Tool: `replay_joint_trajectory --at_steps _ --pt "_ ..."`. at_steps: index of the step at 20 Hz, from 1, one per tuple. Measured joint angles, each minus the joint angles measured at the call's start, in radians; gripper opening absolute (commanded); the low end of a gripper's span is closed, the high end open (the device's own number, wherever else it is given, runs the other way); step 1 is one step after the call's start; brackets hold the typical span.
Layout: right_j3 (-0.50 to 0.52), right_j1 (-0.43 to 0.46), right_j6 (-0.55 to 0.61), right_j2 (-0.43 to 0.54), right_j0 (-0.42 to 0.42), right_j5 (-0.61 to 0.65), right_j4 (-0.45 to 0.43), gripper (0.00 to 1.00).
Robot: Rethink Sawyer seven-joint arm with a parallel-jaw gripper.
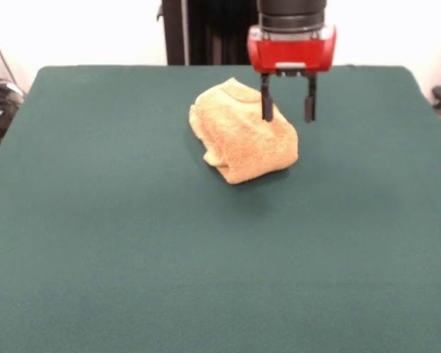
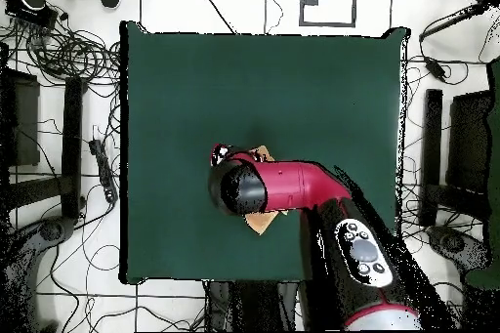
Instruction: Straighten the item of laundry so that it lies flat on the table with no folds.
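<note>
A golden-orange towel, the item of laundry, lies folded and bunched into a thick lump on the dark green table, toward its far middle. My gripper hangs open just over the towel's right end. One black finger stands in front of the cloth and the other is beside its right edge, with nothing between them. In the overhead view the red arm covers most of the towel; only small orange bits show beside it. The gripper itself is hidden there.
Cables and equipment lie on the floor around the table. Wide green surface stretches on every side of the towel, most of it toward the front edge in the front view.
</note>
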Motion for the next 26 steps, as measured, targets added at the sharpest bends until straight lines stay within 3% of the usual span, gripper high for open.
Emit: replay_joint_trajectory --at_steps 6,14,18,26 --pt "0.081 -0.042 0.001 -0.023 -0.047 0.0 0.043 1.0" --pt "0.191 -0.223 0.001 -0.08 -0.137 0.078 0.043 1.0" --pt "0.271 -0.378 0.001 -0.082 -0.208 0.126 0.053 1.0" --pt "0.391 -0.51 0.001 -0.034 -0.227 0.092 0.078 1.0"
